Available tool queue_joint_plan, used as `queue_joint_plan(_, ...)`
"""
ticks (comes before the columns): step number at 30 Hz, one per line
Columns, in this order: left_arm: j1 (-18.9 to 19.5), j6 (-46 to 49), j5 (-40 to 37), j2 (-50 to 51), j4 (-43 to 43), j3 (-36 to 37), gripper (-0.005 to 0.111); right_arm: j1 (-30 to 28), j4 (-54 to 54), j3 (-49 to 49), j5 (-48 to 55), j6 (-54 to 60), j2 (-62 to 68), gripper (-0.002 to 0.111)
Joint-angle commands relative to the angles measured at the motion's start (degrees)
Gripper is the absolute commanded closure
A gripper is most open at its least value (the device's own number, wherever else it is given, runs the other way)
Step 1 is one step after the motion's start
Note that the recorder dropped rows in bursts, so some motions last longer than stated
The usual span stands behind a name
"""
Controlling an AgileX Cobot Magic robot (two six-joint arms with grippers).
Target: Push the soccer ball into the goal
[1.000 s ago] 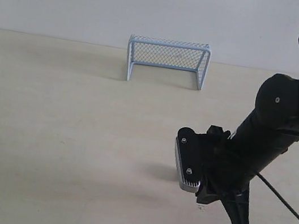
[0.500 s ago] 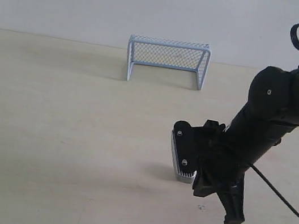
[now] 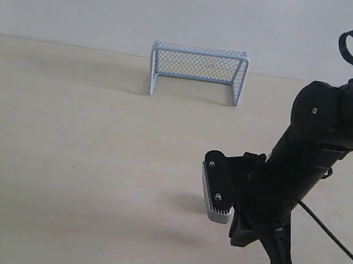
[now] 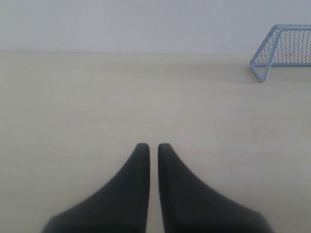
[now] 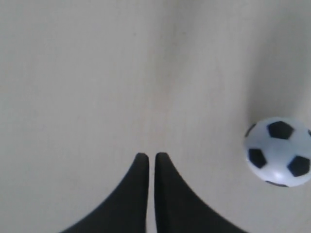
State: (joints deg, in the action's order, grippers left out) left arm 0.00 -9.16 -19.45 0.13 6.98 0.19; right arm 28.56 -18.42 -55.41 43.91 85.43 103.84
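The bench surface [image 3: 58,153] lies open from the near edge to the goal [image 3: 199,68], which stands at the far edge. The right arm [image 3: 306,167] occupies the near right corner. The soccer ball [image 5: 278,151] rests beside the right gripper [image 5: 151,156] without touching it, and bare surface lies ahead of both.

- Your goal [image 4: 290,46] is cut by the left wrist picture's edge; one post and some net show.
- In the exterior view, your right arm [image 3: 323,146] runs off frame at 3 o'clock.
- The ball [image 5: 278,151] is out of sight there.
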Motion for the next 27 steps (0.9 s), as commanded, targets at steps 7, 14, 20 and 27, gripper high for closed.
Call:
queue_joint_plan(7,0.11,-0.3,-0.08,-0.13,-0.06,-0.19,0.1,0.12,0.9,-2.93,-4.88,-0.46,2.62,0.108)
queue_joint_plan(14,0.11,-0.3,-0.08,-0.13,-0.06,-0.19,0.1,0.96,6.05,-12.22,-38.26,-10.01,3.0,0.108)
queue_joint_plan(20,0.11,-0.3,-0.08,-0.13,-0.06,-0.19,0.1,1.23,5.79,-6.99,-29.45,-10.94,-3.53,0.108)
queue_joint_plan(27,0.11,-0.3,-0.08,-0.13,-0.06,-0.19,0.1,1.23,5.79,2.3,-20.17,-23.23,-11.7,0.108)
